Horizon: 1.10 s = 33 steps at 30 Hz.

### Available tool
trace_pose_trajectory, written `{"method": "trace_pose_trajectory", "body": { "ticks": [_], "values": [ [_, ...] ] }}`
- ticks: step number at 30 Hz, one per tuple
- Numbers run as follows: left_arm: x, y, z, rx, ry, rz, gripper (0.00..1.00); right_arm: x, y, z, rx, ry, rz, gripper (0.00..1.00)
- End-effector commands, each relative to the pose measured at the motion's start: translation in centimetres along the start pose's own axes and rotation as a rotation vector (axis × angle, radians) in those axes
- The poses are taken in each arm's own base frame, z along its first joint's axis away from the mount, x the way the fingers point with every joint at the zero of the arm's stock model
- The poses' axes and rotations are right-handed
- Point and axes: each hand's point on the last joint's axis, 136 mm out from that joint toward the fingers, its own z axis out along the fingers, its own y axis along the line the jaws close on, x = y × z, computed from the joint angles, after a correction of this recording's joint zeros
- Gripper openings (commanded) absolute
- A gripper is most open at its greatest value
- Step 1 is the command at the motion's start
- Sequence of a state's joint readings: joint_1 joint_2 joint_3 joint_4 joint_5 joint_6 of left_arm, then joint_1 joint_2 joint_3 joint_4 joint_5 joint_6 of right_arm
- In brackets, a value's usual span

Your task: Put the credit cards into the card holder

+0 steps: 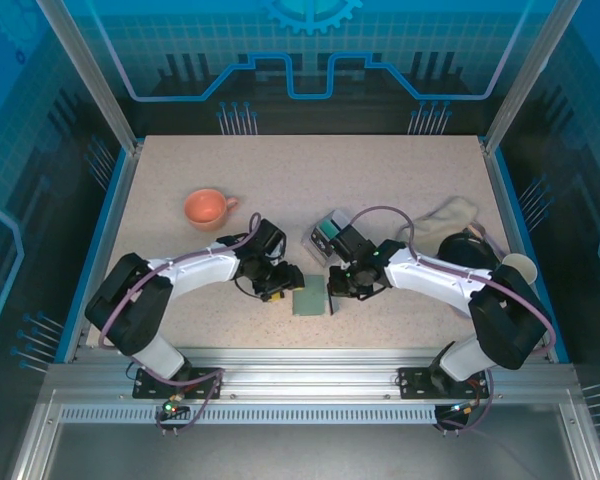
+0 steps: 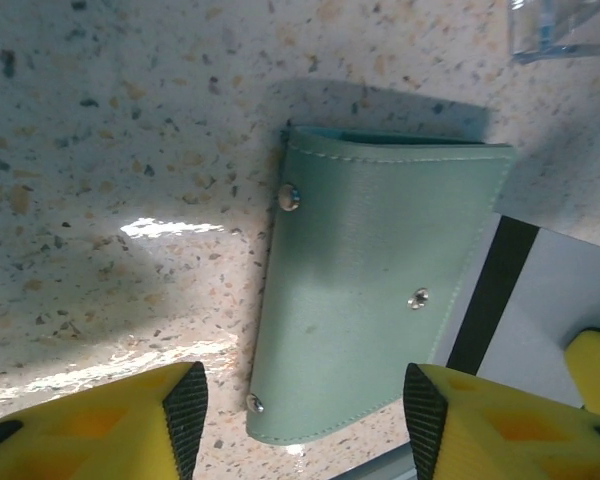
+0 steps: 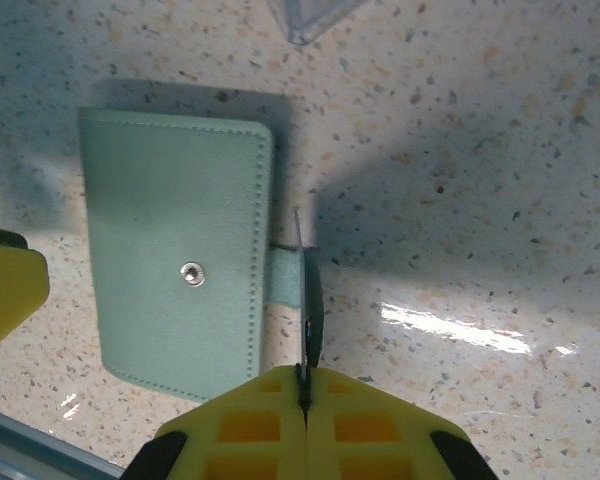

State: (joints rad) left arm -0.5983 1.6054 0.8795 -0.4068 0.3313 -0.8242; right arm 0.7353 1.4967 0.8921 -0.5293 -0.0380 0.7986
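An orange cup (image 1: pixel 205 208) sits far left on the desk (image 1: pixel 380 170), well apart from the rest; the left gripper (image 2: pixel 305 400) hangs open, jaws apart above the closed card holder (image 2: pixel 370 290), which lies flat at the near middle; at its tab (image 3: pixel 283 275) the right gripper (image 3: pixel 303 385) pinches a whitish credit card (image 2: pixel 555 310) on edge; a clear box (image 1: pixel 323 237) stands just behind; a white cloth (image 1: pixel 450 212) lies farther right.

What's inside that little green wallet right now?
The card holder lies folded shut on the table, so its inside is covered; just a teal strip shows at one edge. A dark-striped card is outside, beside it.
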Motion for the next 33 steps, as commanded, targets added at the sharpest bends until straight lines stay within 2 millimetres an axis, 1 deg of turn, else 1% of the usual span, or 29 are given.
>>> {"method": "trace_pose_trajectory", "body": {
  "ticks": [1, 4, 8, 13, 18, 20, 24, 27, 33],
  "values": [
    [-0.1, -0.1, 0.5, -0.018, 0.005, 0.032, 0.55, -0.3, 0.2, 0.9, -0.054, -0.003, 0.057, 0.01],
    [0.0, 0.1, 1.2, -0.024, 0.018, 0.031, 0.52, -0.5, 0.3, 1.1, -0.082, -0.001, 0.077, 0.01],
    [0.3, 0.2, 1.9, -0.022, 0.035, 0.035, 0.51, -0.9, 0.9, 1.1, -0.145, 0.004, 0.098, 0.01],
    [0.4, -0.1, 2.4, -0.012, 0.042, 0.041, 0.50, -1.4, 1.8, 0.6, -0.211, -0.003, 0.099, 0.02],
    [0.4, -0.4, 2.9, -0.003, 0.053, 0.046, 0.50, -1.2, 2.3, 1.2, -0.248, 0.028, 0.104, 0.01],
    [0.4, -0.5, 3.0, -0.002, 0.054, 0.047, 0.50, -1.3, 2.5, 1.1, -0.260, 0.030, 0.107, 0.01],
    [0.3, -0.8, 2.8, 0.004, 0.044, 0.055, 0.52, -1.4, 2.8, 0.5, -0.275, 0.019, 0.106, 0.02],
    [0.2, -1.0, 2.7, 0.013, 0.035, 0.064, 0.54, -1.7, 3.4, -0.2, -0.301, 0.013, 0.102, 0.02],
    [0.0, -2.4, 2.2, 0.065, 0.016, 0.095, 0.61, -1.9, 3.9, -1.2, -0.328, -0.006, 0.103, 0.02]
  ]
}}
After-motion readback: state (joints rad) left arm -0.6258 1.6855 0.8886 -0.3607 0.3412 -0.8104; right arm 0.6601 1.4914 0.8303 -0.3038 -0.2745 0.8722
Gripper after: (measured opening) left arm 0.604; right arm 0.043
